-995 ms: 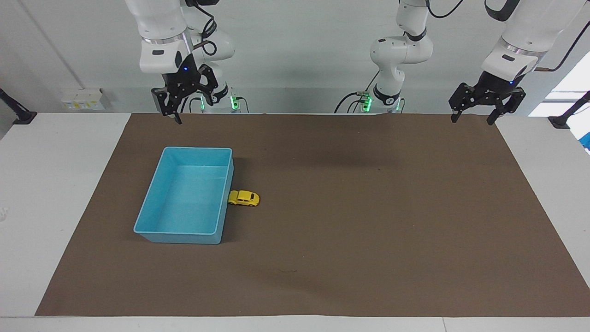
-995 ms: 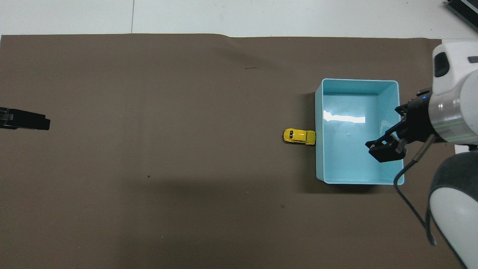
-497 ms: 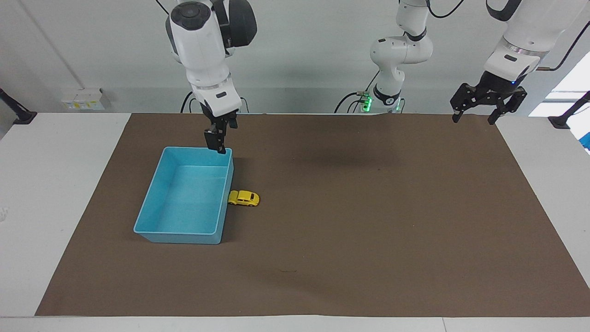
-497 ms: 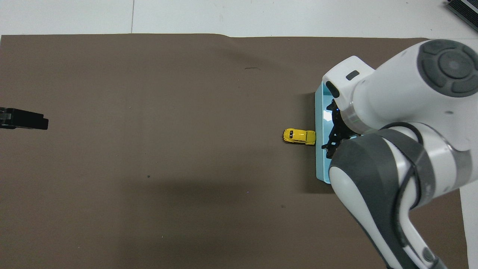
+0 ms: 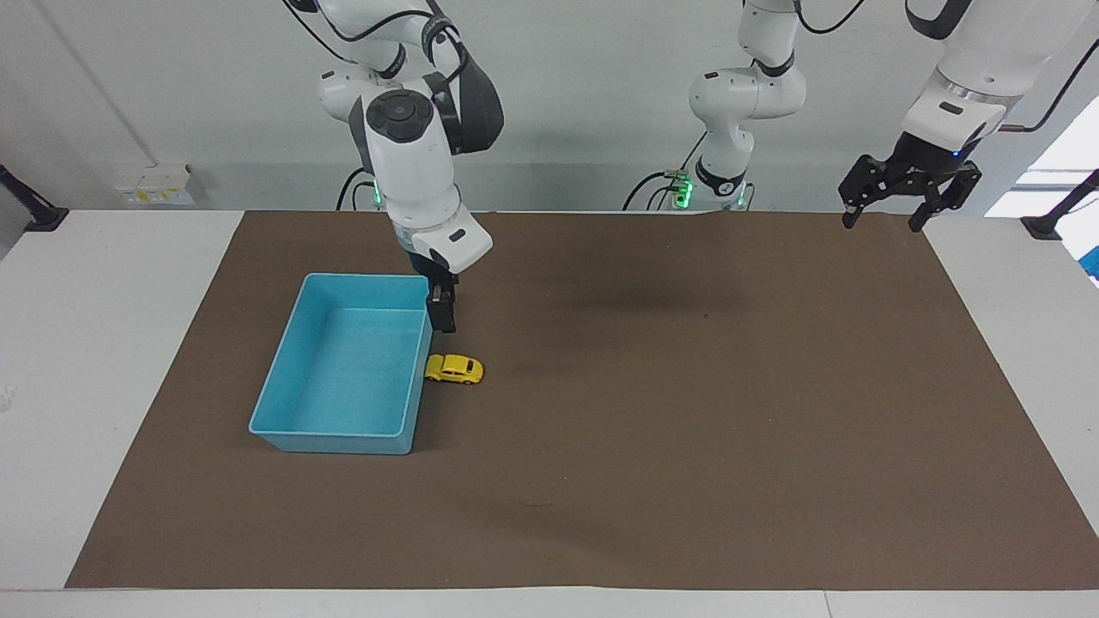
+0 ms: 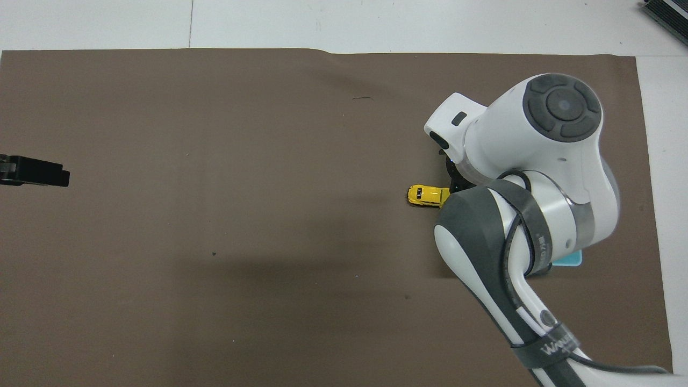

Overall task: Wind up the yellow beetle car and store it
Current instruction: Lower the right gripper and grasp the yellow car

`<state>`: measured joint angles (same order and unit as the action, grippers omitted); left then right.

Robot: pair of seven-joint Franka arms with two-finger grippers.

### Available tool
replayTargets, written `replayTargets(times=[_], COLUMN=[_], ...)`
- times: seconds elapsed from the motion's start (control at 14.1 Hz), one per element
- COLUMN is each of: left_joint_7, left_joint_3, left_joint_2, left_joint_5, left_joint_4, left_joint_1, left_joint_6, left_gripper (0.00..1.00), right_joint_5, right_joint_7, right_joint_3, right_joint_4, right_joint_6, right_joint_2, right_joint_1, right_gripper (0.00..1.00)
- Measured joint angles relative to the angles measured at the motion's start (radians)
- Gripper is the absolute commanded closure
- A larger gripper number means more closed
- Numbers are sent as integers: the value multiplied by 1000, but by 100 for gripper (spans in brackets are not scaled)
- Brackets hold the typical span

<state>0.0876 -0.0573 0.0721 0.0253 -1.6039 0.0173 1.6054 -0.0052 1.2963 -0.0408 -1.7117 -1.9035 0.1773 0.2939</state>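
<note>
Yellow beetle car (image 5: 454,369) sits untouched on the brown mat against the blue bin (image 5: 283,403), so winding and storing both remain, while the right pincer (image 5: 443,315) hangs released well above it and the left pincer (image 5: 889,200) waits released, well apart.

You are getting bright, even light from above. Soft shadows are lying on the brown mat (image 5: 687,412), one beside the blue bin (image 5: 343,369). Both views are staying sharp, without glare or edge distortion.
</note>
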Motion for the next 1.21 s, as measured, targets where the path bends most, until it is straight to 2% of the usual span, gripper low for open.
replayTargets(times=[0.57,0.99,1.21], left_joint_7=[0,-1,-1], left_joint_3=[0,0,0], left_joint_2=[0,0,0], left_joint_5=[0,0,0], left_joint_4=[0,0,0], left_joint_1=[0,0,0], left_joint_6=[0,0,0], left_gripper=[0,0,0], right_joint_5=[-22,-24,-24], right_joint_7=[30,43,51], right_joint_3=[3,4,4], right_joint_4=[-174,-204,-204], right_joint_6=[-205,-346,-361], right_joint_2=[21,111,136], right_joint_1=[-6,-26,-39], right_gripper=[0,0,0])
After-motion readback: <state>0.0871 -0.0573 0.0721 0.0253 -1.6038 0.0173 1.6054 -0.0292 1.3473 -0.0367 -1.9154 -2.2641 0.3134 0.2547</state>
